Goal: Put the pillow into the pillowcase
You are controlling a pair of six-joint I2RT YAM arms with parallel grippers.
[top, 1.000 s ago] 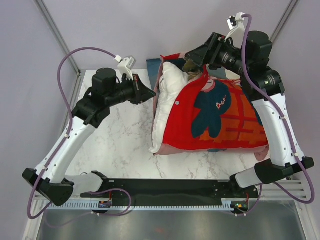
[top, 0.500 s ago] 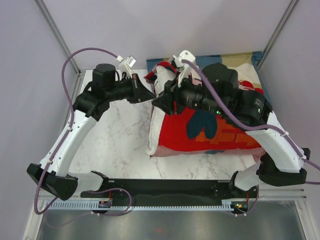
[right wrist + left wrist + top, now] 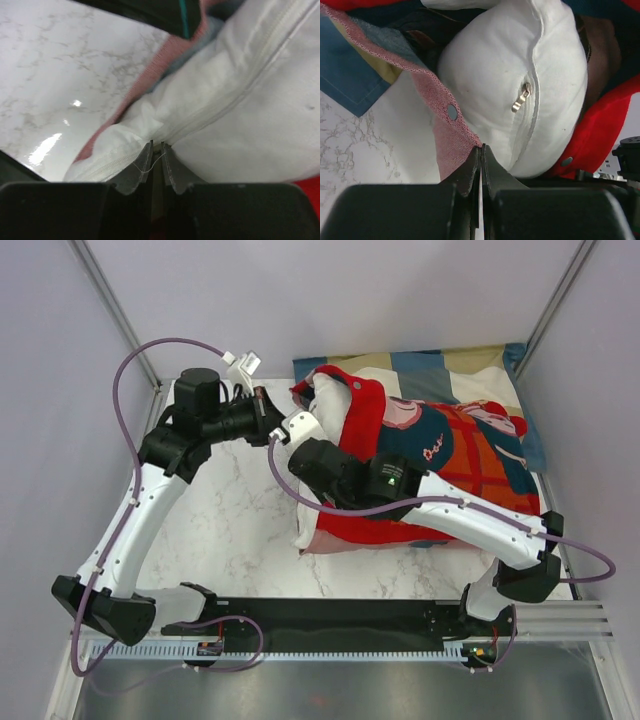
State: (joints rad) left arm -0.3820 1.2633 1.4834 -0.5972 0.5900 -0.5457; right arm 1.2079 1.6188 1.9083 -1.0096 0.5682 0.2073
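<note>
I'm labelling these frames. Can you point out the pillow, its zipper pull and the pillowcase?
the pillow [image 3: 490, 65], left wrist view, on its bulging white end.
zipper pull [image 3: 521, 98], left wrist view, on the metal tab.
the pillowcase [image 3: 470, 455], top external view, on its red printed face.

Light: bright, even, from overhead
Glare: white patches on the marble table [image 3: 65, 65], right wrist view
Shadows: deep inside the pillowcase [image 3: 445, 140], left wrist view
Focus: top view sharp; pillow [image 3: 240, 125] near right wrist lens blurred
</note>
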